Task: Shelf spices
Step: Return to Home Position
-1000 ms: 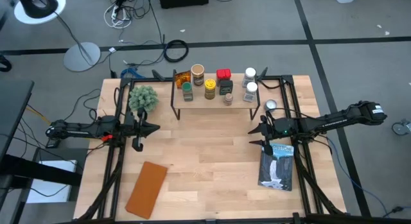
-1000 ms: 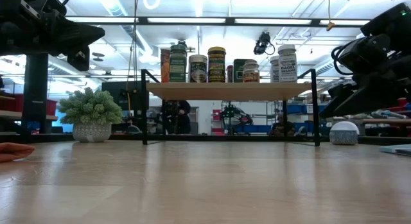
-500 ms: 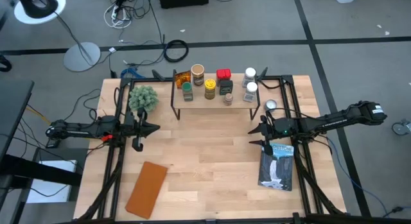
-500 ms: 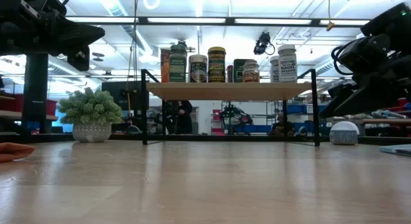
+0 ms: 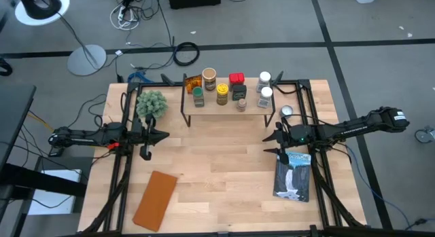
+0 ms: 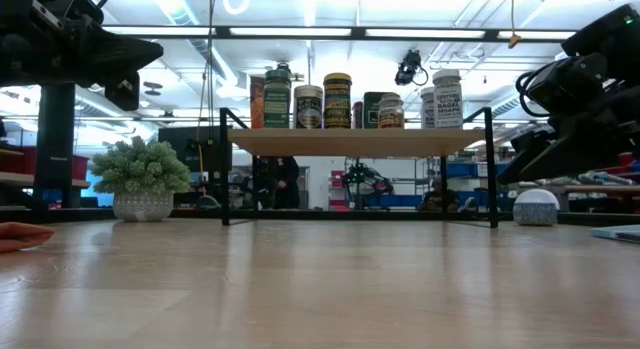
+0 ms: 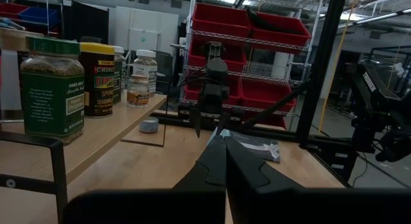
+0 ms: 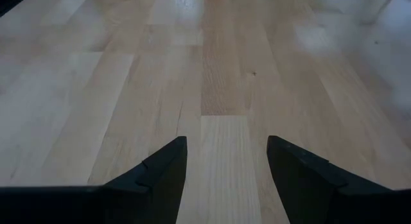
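Step in hand: as I judge it, the shelving is finished and both arms are parking, with nothing carried.
Spices: nine containers are all on the board: the amber packet (image 5: 193, 83), tan-lidded jar (image 5: 209, 77), green-lidded jar (image 5: 198, 94), yellow-lidded jar (image 5: 222, 93), red tin (image 5: 236, 79), black box (image 5: 238, 91), a small jar (image 5: 241, 104) near the front edge, and two white-lidded jars (image 5: 265, 94) at the right end.
Shelf: the light-wood shelf (image 5: 216, 106) on thin black legs stands at the far middle of the counter (image 5: 217, 169).
Left pincer: the left pincer (image 5: 165, 134) hangs high over the counter's left part, near the potted plant (image 5: 151, 103) and well apart from the shelf. Its fingers are pressed together and hold nothing.
Right pincer: the right pincer (image 5: 269, 144) is over the right part, its fingers spread wide with bare wood between them, empty. It is just beside the blue-and-white packet (image 5: 293, 174) and near the silver round tin (image 5: 287, 111).
Doing it well: draw each arm straight back along its own line, away from the shelf. Keep the height level or rising, and move slowly enough that the board does not shake.
Watch for: the right pincer's open fingers could catch the packet's edge or nudge the tin. The left arm should not swing toward the plant. The small jar at the front edge looks the likeliest to topple if a leg is bumped.
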